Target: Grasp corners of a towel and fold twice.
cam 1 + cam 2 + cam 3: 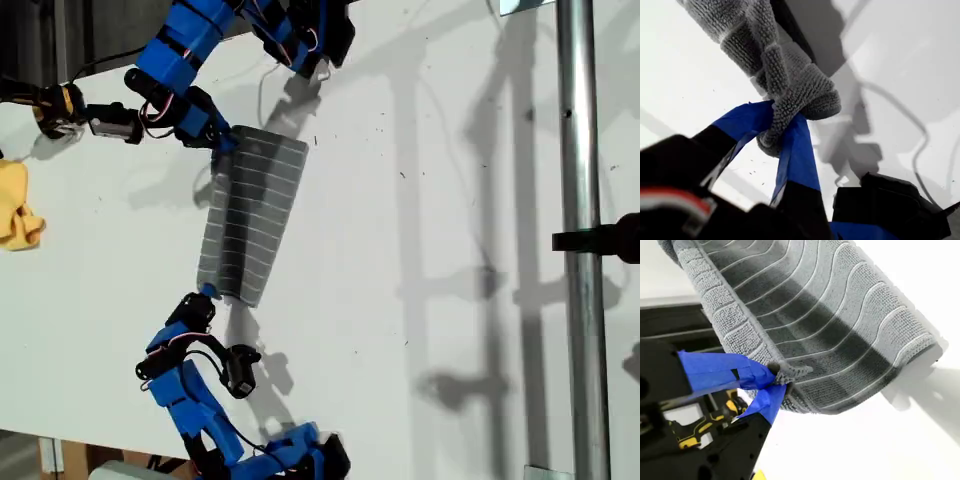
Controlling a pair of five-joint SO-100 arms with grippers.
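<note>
The grey towel [250,215] with thin white stripes lies as a long doubled strip on the white table [420,300], stretched between my two grippers. At the strip's far end in the exterior view, my first gripper [222,148] [777,122] is shut on a bunched corner of the towel [785,85]. Nearer the table's front edge in that view, my second gripper [208,292] [774,380] is shut on a corner at the other end. From it the striped towel [830,325] curves up and away. Both held ends look raised a little off the table.
A small yellow cloth [15,210] lies at the exterior view's left edge. A yellow-and-black part [55,103] sits near the upper arm there. A metal pole [580,240] with a black clamp [605,240] runs down that view's right side.
</note>
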